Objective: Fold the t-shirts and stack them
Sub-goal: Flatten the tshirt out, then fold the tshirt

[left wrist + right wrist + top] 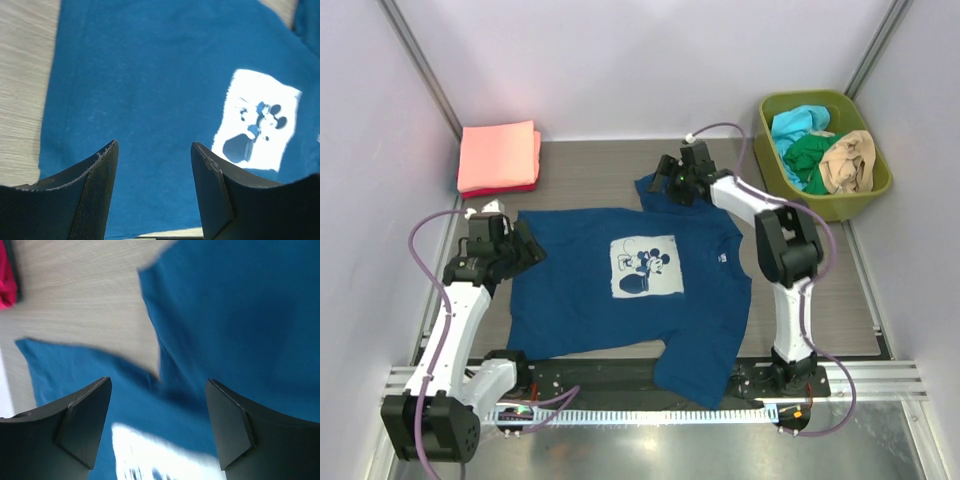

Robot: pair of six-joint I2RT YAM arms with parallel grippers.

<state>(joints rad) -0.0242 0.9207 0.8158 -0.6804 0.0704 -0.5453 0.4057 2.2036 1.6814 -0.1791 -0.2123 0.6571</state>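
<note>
From above, six t-shirts are in view. One navy t-shirt (590,300) lies spread flat in the middle of the table (590,165), its white mouse print (646,266) facing up and its near sleeve hanging over the near edge. Two more are folded and stacked in the far left corner, a salmon-pink t-shirt (498,155) on top of a red t-shirt (515,187). Three lie crumpled in the single olive bin (820,208) at the far right: a cyan t-shirt (798,125), a green t-shirt (810,155) and a tan t-shirt (848,160). The left gripper (528,250) is above the navy shirt's hem, and the right gripper (670,180) is over the far right sleeve.

In the left wrist view, the left gripper (154,150) has its jaws spread. The navy t-shirt (150,75) fills the space beyond them, with the mouse print (257,122) off to the right and bare table (22,75) to the left. The tips are clear of the cloth.

In the right wrist view, the right gripper (159,385) is also spread wide. Blurred navy t-shirt (240,315) lies under and beyond it, with table (90,295) at upper left and a sliver of the red t-shirt (6,287) at the edge.
</note>
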